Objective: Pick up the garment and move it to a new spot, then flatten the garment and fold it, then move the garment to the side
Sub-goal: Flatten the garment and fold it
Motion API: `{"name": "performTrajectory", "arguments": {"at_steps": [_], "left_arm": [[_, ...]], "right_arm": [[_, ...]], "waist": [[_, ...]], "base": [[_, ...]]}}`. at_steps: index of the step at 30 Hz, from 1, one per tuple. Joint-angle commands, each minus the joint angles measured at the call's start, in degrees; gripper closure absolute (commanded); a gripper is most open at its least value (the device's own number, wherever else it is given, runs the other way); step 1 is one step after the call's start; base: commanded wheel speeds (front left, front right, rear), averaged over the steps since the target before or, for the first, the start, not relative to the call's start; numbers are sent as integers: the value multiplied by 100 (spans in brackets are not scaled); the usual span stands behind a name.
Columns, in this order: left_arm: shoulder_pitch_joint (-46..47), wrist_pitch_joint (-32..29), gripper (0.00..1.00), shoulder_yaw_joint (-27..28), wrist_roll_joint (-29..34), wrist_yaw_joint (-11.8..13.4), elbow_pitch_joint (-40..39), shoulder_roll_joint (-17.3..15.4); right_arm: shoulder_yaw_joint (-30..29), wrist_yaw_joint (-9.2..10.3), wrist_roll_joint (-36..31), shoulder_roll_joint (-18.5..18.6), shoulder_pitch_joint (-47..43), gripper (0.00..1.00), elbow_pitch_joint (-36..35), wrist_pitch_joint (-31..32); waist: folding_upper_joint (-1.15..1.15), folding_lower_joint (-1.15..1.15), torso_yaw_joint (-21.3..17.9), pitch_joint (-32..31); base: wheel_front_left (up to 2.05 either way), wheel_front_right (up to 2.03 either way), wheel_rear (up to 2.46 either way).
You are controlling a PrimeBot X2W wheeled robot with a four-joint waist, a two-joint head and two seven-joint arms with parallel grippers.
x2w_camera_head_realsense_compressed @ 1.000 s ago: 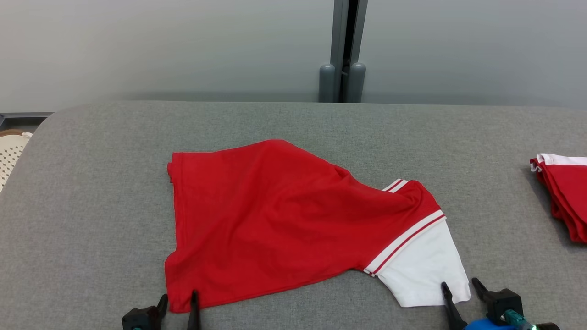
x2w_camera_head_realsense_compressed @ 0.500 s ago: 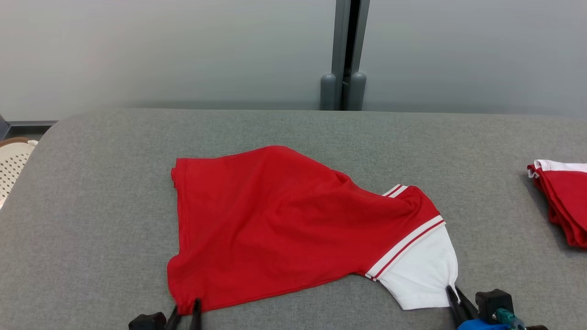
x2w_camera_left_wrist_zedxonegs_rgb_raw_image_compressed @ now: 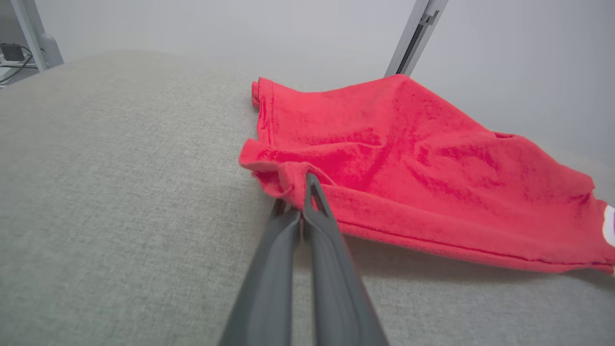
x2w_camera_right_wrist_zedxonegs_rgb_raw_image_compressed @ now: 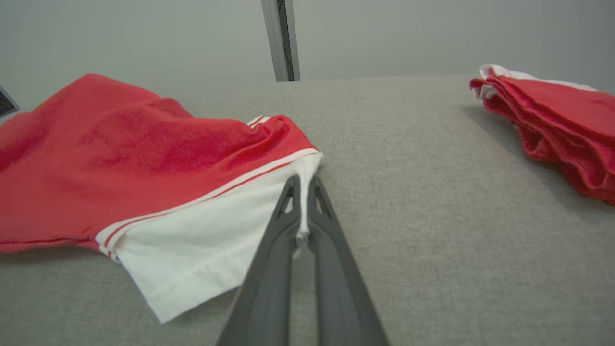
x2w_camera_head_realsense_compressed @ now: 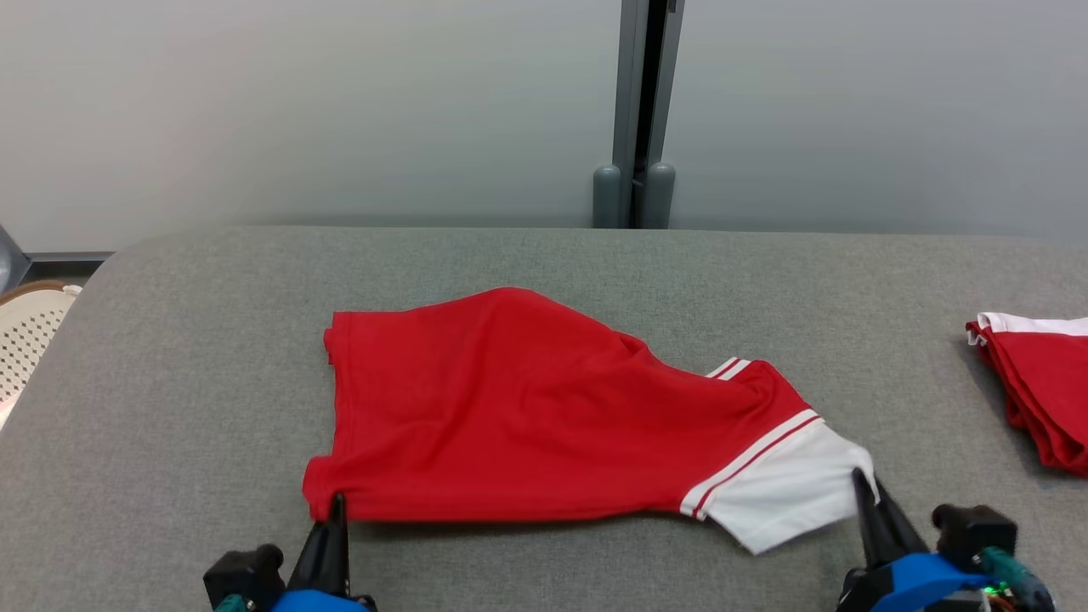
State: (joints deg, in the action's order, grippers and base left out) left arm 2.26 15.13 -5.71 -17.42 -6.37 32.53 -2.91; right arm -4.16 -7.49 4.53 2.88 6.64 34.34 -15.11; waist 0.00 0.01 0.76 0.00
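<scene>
The garment [x2w_camera_head_realsense_compressed: 527, 416] is a red shirt with a white, red-striped sleeve, spread on the grey table [x2w_camera_head_realsense_compressed: 170, 374]. My left gripper [x2w_camera_head_realsense_compressed: 335, 503] is shut on its near left red corner, seen pinched in the left wrist view [x2w_camera_left_wrist_zedxonegs_rgb_raw_image_compressed: 307, 185]. My right gripper [x2w_camera_head_realsense_compressed: 860, 478] is shut on the edge of the white sleeve [x2w_camera_right_wrist_zedxonegs_rgb_raw_image_compressed: 202, 240], the cloth caught between its fingers [x2w_camera_right_wrist_zedxonegs_rgb_raw_image_compressed: 301, 192]. The near edge of the garment [x2w_camera_left_wrist_zedxonegs_rgb_raw_image_compressed: 432, 192] hangs slightly off the table, with a shadow under it.
A second red and white garment [x2w_camera_head_realsense_compressed: 1037, 391] lies folded at the table's right edge, also in the right wrist view [x2w_camera_right_wrist_zedxonegs_rgb_raw_image_compressed: 552, 125]. A white perforated basket [x2w_camera_head_realsense_compressed: 25, 331] stands past the table's left edge. A grey wall with a vertical post [x2w_camera_head_realsense_compressed: 637, 110] runs behind.
Both grippers went from open to shut on the garment's near corners and have lifted its near edge. The head camera has tilted, shifting the whole scene down.
</scene>
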Motion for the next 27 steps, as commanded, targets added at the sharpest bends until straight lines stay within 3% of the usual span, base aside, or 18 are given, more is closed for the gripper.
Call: {"name": "performTrajectory", "arguments": {"at_steps": [1,8,14,20,27], "left_arm": [[112,2,100,42,-29,-43,-206,-1],[789,1,100,171,-85,-125,-1147,-202],[1871,-304,100,-315,-532,-112,-1815,-1030],[2928,-1331,100,-583,-959,-114,-2749,-1859],[3608,-2215,100,-616,-1490,-114,-3061,-2084]], "right_arm": [[-112,0,270,14,88,100,-216,-4],[11,0,1340,93,728,100,-1447,-4],[99,0,2105,650,1664,100,-2484,251],[38,0,2219,1141,2558,100,-3593,1059],[-27,0,2009,1289,3396,100,-3844,1728]], "waist": [[0,-1,12,-27],[0,-1,26,-109],[0,-1,65,-181],[0,-1,90,-96],[0,-1,41,427]], "base": [[0,0,0],[0,0,0],[0,0,0],[0,0,0],[0,0,0]]}}
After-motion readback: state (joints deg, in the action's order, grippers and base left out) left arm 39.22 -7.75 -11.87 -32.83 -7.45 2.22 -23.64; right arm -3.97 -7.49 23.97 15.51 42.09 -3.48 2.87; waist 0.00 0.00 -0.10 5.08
